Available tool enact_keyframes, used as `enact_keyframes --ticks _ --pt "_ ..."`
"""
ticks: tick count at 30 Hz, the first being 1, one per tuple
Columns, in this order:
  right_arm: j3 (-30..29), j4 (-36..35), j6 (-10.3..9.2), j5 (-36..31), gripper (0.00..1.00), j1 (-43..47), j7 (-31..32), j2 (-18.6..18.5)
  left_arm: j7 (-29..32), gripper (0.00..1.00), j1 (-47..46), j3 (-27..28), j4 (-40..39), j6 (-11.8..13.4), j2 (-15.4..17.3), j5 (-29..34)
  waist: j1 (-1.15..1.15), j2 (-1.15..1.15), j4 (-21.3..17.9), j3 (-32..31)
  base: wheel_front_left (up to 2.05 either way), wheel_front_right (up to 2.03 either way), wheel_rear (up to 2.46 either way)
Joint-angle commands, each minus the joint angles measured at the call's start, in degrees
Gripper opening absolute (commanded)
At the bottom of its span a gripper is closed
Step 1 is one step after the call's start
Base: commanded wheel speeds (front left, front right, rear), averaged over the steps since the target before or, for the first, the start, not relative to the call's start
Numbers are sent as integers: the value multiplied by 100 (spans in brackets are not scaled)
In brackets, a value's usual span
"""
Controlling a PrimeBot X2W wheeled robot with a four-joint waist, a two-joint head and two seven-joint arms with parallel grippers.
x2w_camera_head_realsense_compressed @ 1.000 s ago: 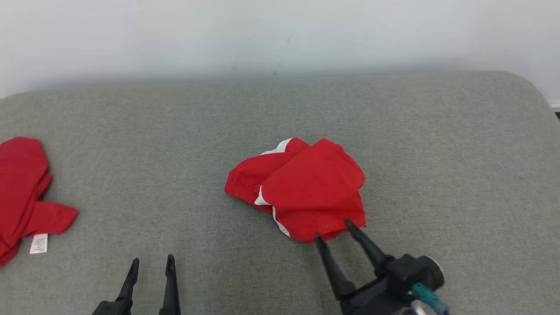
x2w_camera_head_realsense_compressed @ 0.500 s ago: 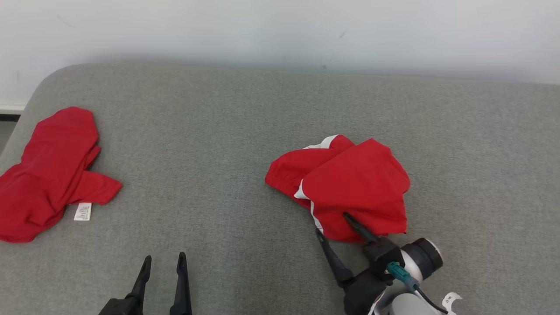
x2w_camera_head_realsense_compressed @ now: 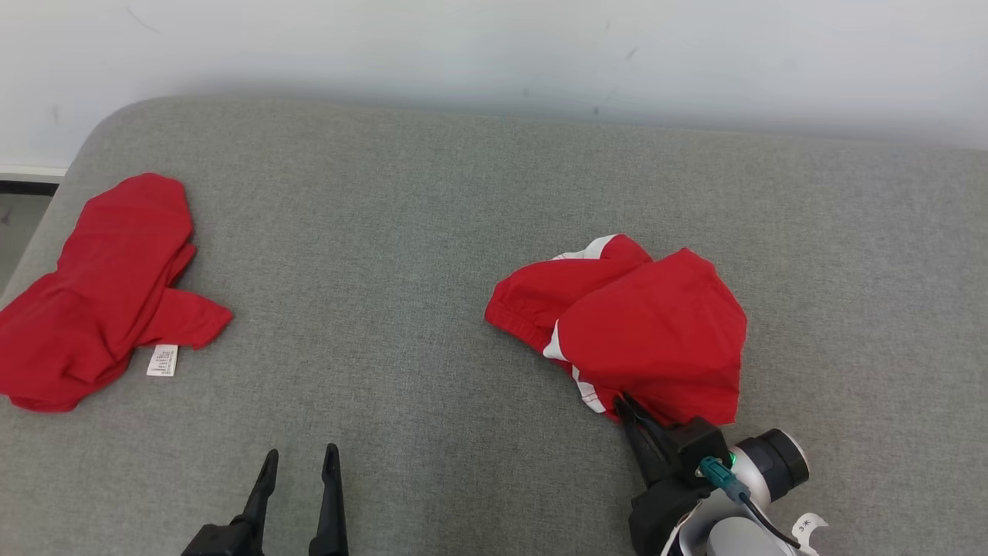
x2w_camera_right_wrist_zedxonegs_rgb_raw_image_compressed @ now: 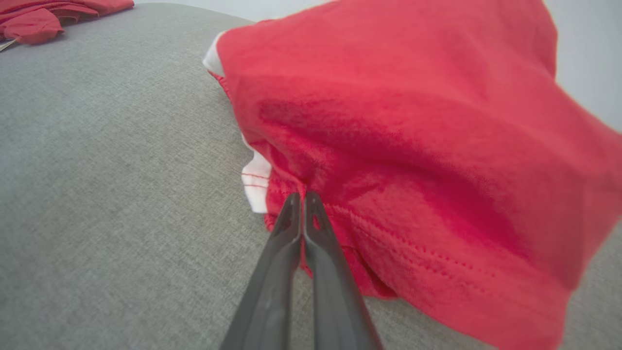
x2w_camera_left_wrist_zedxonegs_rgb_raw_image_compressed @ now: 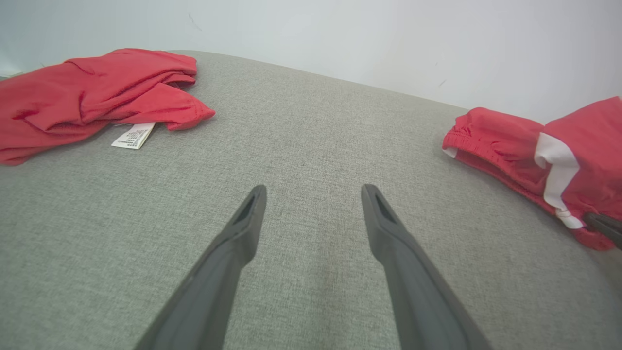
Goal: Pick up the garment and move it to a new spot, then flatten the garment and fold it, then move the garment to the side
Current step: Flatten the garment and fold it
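The garment [x2w_camera_head_realsense_compressed: 656, 332] is a crumpled pair of red shorts with white trim, lying right of centre on the grey cushioned surface [x2w_camera_head_realsense_compressed: 401, 232]. My right gripper [x2w_camera_head_realsense_compressed: 624, 403] is shut on its near hem, beside the white side stripe. In the right wrist view the two fingers meet at the red fabric's edge [x2w_camera_right_wrist_zedxonegs_rgb_raw_image_compressed: 302, 195], and the garment [x2w_camera_right_wrist_zedxonegs_rgb_raw_image_compressed: 413, 121] rises above them. My left gripper [x2w_camera_head_realsense_compressed: 301, 457] stands open near the front edge with nothing between its fingers [x2w_camera_left_wrist_zedxonegs_rgb_raw_image_compressed: 313, 192]; the garment [x2w_camera_left_wrist_zedxonegs_rgb_raw_image_compressed: 573, 141] lies to its right.
A second red garment [x2w_camera_head_realsense_compressed: 100, 286] with a white label [x2w_camera_head_realsense_compressed: 162, 360] lies at the far left by the surface's rounded corner. It also appears in the left wrist view [x2w_camera_left_wrist_zedxonegs_rgb_raw_image_compressed: 87, 92]. A white wall [x2w_camera_head_realsense_compressed: 494, 54] runs behind the surface.
The right gripper's fingers have closed on the garment's near hem after straddling it open. The head camera has shifted, so the scene sits further right. The left gripper stays open.
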Motion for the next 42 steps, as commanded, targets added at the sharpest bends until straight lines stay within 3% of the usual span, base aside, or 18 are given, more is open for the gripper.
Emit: enact_keyframes --ticks 1,7,15,21,27,30,34,42 --pt "-3 46 5 16 0 -47 0 15 -20 100 -66 3 30 12 -2 -20 0 0 -18 -15 0 0 0" --pt "165 -499 5 325 0 -80 -1 37 -20 100 -79 -53 56 -19 -2 -52 0 0 -60 -46 0 0 0" --pt "1136 -2548 5 1315 0 -287 -1 -11 -20 100 -10 -166 143 -56 -2 -62 0 0 -139 -182 0 0 0" --pt "1958 -3708 5 2203 0 -1507 -1 15 -20 100 -64 -362 259 -95 -2 -78 0 0 -35 -311 0 0 0" --pt "1728 -4256 5 2891 0 -2681 0 41 -20 100 -76 -643 359 -105 -1 -130 0 0 279 -360 0 0 0" --pt "1611 -3995 5 2715 0 -2808 1 -27 -20 100 -24 -741 369 -83 -1 -171 0 0 372 -331 0 0 0" --pt "1429 -3375 4 2474 0 -2519 0 -662 -20 100 -42 -757 333 -43 -5 -243 0 0 390 -186 0 0 0" --pt "624 -1261 5 2434 0 -1412 -1 -1574 -20 100 -224 -814 363 -46 -1 -190 0 0 268 58 0 0 0"
